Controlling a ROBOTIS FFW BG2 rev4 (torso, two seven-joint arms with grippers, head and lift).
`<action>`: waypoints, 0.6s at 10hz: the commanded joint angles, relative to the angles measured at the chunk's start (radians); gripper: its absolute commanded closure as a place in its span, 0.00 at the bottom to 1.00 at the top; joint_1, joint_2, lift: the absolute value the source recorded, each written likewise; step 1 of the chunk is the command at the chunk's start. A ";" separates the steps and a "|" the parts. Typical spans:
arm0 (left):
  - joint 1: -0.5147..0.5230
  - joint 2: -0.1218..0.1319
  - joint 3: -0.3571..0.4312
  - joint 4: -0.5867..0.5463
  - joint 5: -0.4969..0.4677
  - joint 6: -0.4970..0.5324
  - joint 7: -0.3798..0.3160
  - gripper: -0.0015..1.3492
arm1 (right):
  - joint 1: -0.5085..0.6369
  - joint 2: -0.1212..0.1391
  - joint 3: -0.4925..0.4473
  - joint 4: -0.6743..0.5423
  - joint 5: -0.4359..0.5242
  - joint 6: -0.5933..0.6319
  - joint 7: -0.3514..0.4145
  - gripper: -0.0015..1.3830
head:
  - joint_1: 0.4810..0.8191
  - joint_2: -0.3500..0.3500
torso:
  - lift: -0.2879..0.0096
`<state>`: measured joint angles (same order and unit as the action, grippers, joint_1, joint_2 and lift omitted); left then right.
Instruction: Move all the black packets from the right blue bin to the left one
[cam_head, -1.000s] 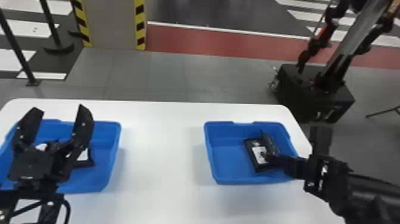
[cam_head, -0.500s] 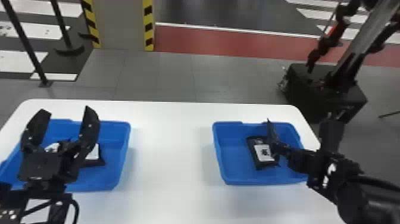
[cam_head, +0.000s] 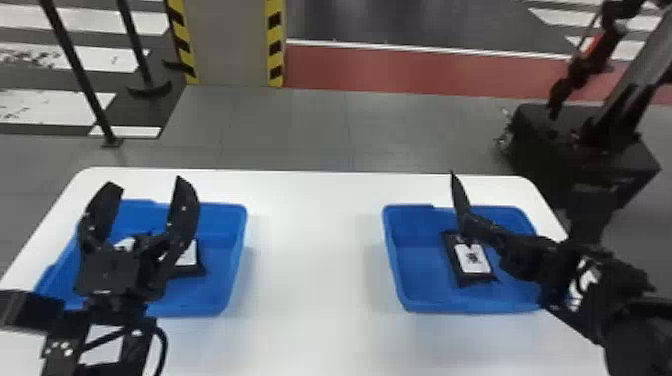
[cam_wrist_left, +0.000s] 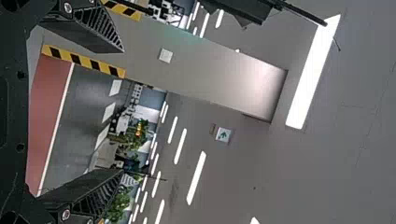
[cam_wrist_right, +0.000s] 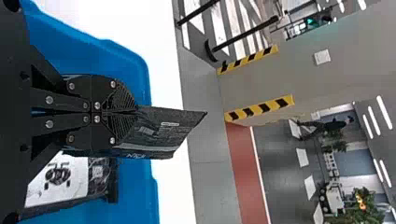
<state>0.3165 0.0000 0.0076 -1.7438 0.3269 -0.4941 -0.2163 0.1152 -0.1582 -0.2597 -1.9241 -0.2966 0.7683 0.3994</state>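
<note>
Right jaws pinch pale-lettered black packet (cam_wrist_right: 163, 133).

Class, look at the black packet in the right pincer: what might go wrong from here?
The right pincer pinches the held packet by one end only, so it may swing or slip out.

In the head view, the open left pincer stands in front of the left bin, and might get in the way of the drop.
</note>
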 joint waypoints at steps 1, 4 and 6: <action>0.000 -0.003 -0.006 0.000 0.021 0.013 0.000 0.08 | -0.005 -0.001 0.019 -0.033 -0.004 -0.003 0.044 0.88 | 0.63 0.41 | 0.60; 0.002 -0.002 -0.046 -0.042 0.188 0.155 -0.038 0.08 | -0.032 -0.017 0.115 -0.136 0.016 0.005 0.177 0.88 | 0.63 0.47 | 0.60; -0.010 0.018 -0.044 -0.101 0.188 0.330 -0.066 0.07 | -0.123 -0.038 0.273 -0.090 0.011 0.019 0.234 0.88 | 0.63 0.55 | 0.60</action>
<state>0.3143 0.0132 -0.0367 -1.8304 0.5149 -0.2168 -0.2796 0.0198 -0.1899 -0.0379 -2.0298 -0.2793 0.7858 0.6330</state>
